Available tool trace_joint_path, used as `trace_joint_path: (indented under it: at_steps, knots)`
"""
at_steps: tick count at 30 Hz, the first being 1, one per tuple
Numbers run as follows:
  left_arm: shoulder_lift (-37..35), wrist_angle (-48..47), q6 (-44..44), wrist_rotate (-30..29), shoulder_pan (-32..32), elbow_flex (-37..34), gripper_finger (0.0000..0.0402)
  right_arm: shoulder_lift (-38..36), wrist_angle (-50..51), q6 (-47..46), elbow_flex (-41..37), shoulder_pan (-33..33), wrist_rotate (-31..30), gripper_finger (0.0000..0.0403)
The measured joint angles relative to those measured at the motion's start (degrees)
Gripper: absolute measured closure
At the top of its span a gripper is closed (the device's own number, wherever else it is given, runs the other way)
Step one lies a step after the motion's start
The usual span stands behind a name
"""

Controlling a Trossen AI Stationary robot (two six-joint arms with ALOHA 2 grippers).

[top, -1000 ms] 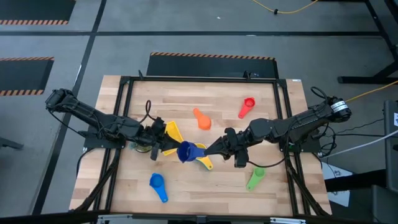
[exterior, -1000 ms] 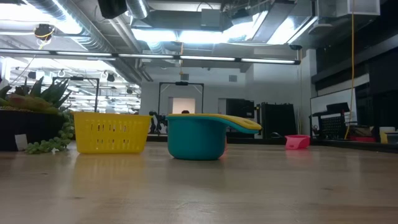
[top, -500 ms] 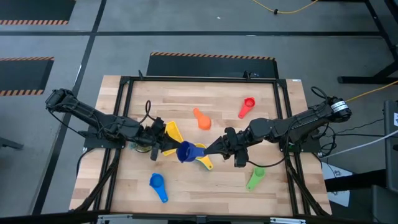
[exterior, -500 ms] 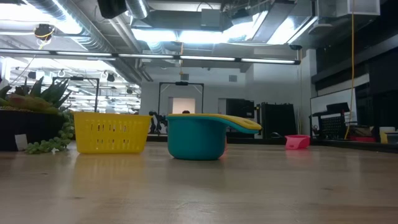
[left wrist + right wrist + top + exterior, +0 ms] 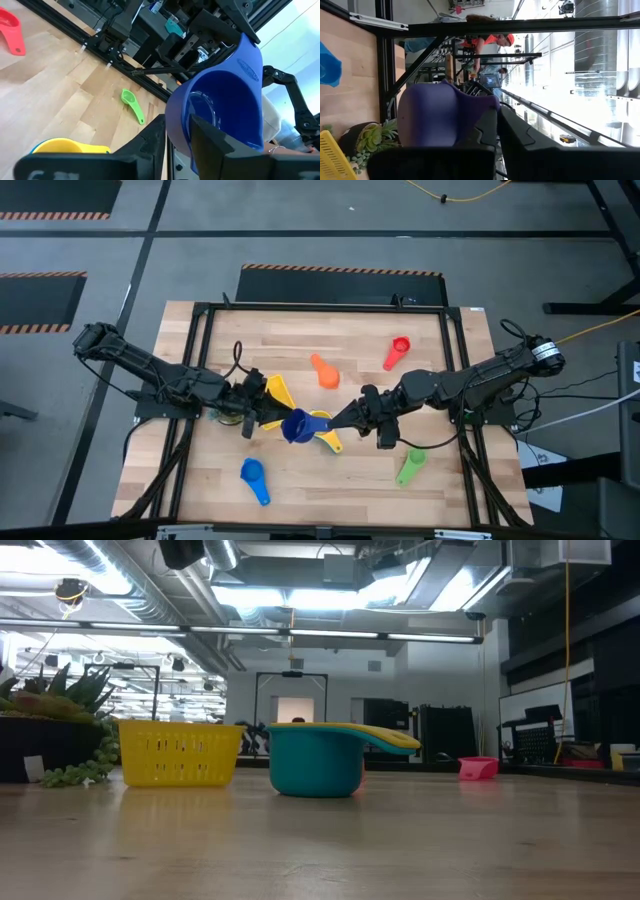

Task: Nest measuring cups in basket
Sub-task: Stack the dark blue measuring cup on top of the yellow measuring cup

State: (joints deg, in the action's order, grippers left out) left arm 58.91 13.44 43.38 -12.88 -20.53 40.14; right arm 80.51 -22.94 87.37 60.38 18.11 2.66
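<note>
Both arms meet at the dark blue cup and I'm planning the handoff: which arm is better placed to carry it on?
Right. The right gripper has its fingers shut on the dark blue cup, as its wrist view shows. The left gripper only sits beside the cup.

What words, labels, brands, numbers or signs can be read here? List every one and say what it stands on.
No text in these views can be read.
Dark blue measuring cup: an embossed oval mark on its outer wall, too blurred to read.
Plant pot: a small pale patch that may be a label, too small to read.
</note>
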Motion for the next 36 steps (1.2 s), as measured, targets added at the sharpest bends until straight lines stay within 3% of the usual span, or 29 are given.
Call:
trace_joint_path:
  at_steps: [20,29,36]
  knots:
    - [0.0,-0.2,0.0,-1.2,0.0,0.0,0.0325,0.0,-0.5,-1.6,0.0,-3.7,1.8,0.0393]
    - [0.1,-0.2,0.3,-3.5,0.1,0.0,0.0392,0.0,-0.5,-1.7,0.0,-3.7,2.0,0.0370]
    - [0.0,0.1,-0.1,-2.8,0.1,0.1,0.0394,0.0,-0.4,-5.7,0.0,-3.7,1.5,0.0348]
